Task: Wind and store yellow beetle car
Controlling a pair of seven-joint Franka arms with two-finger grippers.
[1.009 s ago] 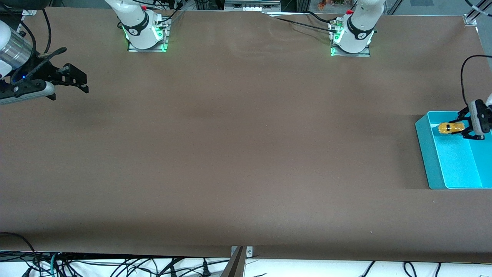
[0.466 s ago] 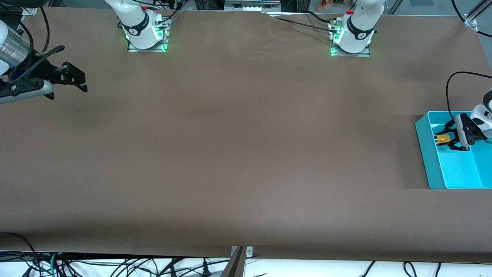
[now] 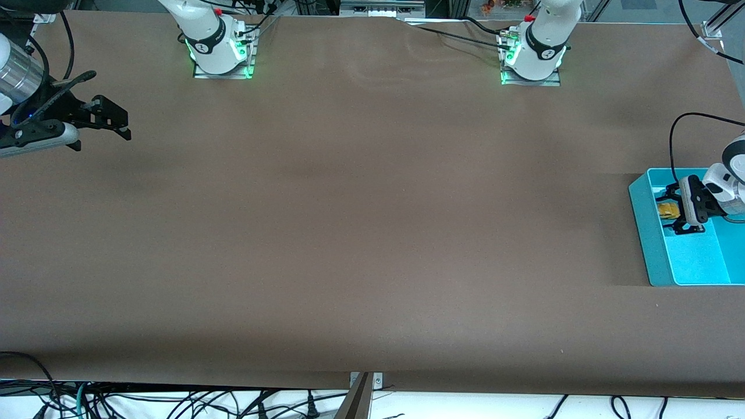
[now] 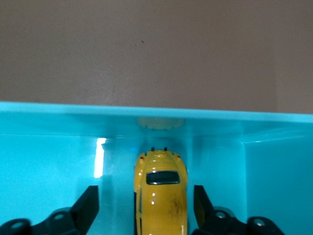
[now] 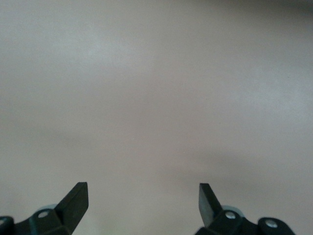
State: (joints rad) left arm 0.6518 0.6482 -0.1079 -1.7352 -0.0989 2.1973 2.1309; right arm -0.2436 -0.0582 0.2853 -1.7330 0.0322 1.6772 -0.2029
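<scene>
The car point(image 4: 160, 196) sits in the teal bin point(image 3: 655, 244) at the left arm's end of the table, in the corner of the bin farthest from the front camera. In the left wrist view the car's nose points at the bin wall, close to it, and a pale reflection of the car shows on that wall. The left gripper point(image 3: 675, 210) is lowered into the bin with its fingers point(image 4: 88, 208) spread on either side of the car; a gap of teal floor shows between each finger and the car body, so the car is released and rests on the bin floor. In the front view the car point(image 3: 667, 210) is a small yellow patch partly covered by the gripper. The right gripper point(image 3: 119, 121) hangs over bare table point(image 3: 361, 233) at the right arm's end, waiting, with its fingers point(image 5: 74, 199) spread wide and nothing between them; only brown table surface shows below it.
</scene>
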